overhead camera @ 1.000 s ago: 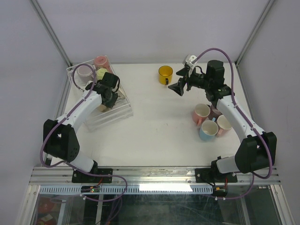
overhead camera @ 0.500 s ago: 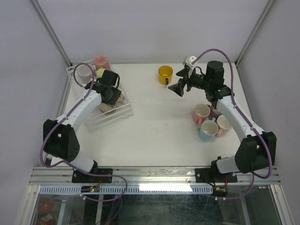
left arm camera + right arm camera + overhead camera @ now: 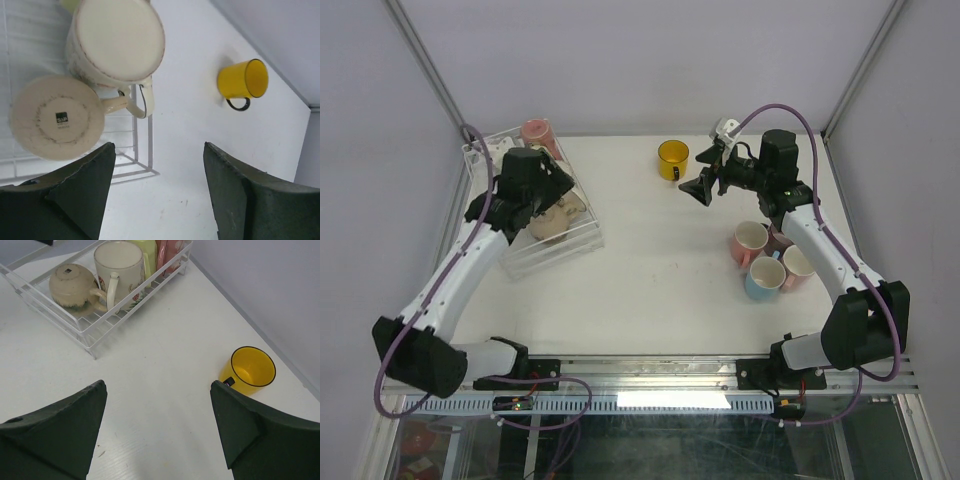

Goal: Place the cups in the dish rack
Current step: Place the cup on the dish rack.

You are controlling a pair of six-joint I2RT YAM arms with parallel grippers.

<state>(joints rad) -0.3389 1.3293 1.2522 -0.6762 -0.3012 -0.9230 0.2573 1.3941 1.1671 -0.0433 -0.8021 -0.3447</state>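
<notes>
Beige cup [image 3: 56,118] inverted in dish rack [image 3: 75,325]; left hand [image 3: 158,146], right hand [image 3: 157,383] apart, empty.

Base stamp [image 3: 62,120] on beige mug [image 3: 31,107] is unreadable.

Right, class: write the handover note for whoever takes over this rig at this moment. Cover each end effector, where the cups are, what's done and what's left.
Left end effector: open, empty, over the corner of the dish rack.
Right end effector: open, empty, facing the yellow cup, not touching it.
Done: at least four in the rack: beige cup base showing, cream cup, yellow-green cup, pink cup.
Left: the yellow cup, standing alone on the table, and four cups grouped beside the right arm.
</notes>
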